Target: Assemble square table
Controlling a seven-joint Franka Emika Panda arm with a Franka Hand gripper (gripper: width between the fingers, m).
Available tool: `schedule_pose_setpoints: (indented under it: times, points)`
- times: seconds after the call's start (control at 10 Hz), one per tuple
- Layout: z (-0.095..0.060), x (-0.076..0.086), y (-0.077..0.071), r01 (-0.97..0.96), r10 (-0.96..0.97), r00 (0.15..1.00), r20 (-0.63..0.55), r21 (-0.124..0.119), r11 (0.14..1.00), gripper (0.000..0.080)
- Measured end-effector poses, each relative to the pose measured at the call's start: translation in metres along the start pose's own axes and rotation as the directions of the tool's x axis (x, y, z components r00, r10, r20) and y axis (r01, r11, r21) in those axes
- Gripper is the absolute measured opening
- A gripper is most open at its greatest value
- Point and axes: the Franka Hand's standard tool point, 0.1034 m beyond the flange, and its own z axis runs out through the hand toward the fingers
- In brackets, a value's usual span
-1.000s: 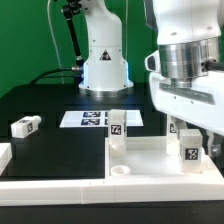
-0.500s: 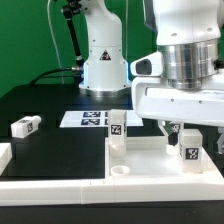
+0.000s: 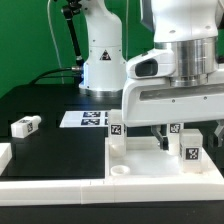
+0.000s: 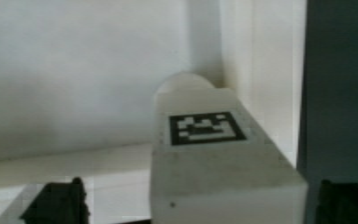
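Currently I am watching the arm hanging low over the square table top [image 3: 150, 160], which is lying rim up on the black worktop [image 3: 40, 100], toward the exterior view's right. The fingers [image 4: 51, 203] are standing spread wide, one on each side of an upright leg [image 4: 202, 150], and are pinching nothing. I am seeing a clear gap on one side and a thinner one on the other. That leg is standing on the top with its tag facing the wrist camera. I am judging that it is sitting at its socket, and that the fingers are straddling it so they can close squarely on its flat sides. Another leg [image 3: 116, 125] is standing at the top's far corner, toward the exterior view's left. A round socket [image 3: 120, 170] nearer the camera is showing empty. One loose leg [image 3: 25, 126] is lying on the worktop, well apart from the top. The marker board [image 3: 92, 119] is lying flat just behind the top.
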Motion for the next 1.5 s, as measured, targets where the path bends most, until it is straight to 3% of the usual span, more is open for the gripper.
schedule_pose_setpoints:
  times: [0.2,0.3,0.6,0.9,1.1,1.3,1.4,1.5]
  points:
    - [0.0005,-0.0002,0.0002,-0.097,0.097,0.995,0.001,0.000,0.995,0.0377]
    - [0.0007,-0.0003,0.0003,-0.149,0.149,0.989,0.001,0.000,0.989,0.0289]
    - [0.0008,-0.0002,0.0018,-0.413,0.413,0.911,0.002,-0.001,0.911,0.0289]
    - [0.0004,-0.0005,0.0057,-0.745,0.745,0.666,0.030,-0.006,0.666,0.0289]
    - [0.0010,-0.0017,0.0028,-0.911,0.910,0.411,0.060,0.000,0.412,0.0291]
    - [0.0010,-0.0028,-0.0005,-0.975,0.974,0.222,0.055,-0.011,0.223,0.0291]
    - [0.0010,-0.0029,-0.0004,-0.988,0.987,0.150,0.049,-0.014,0.151,0.0291]
    - [0.0016,-0.0032,-0.0003,-0.989,0.988,0.149,0.049,-0.015,0.150,0.0368]
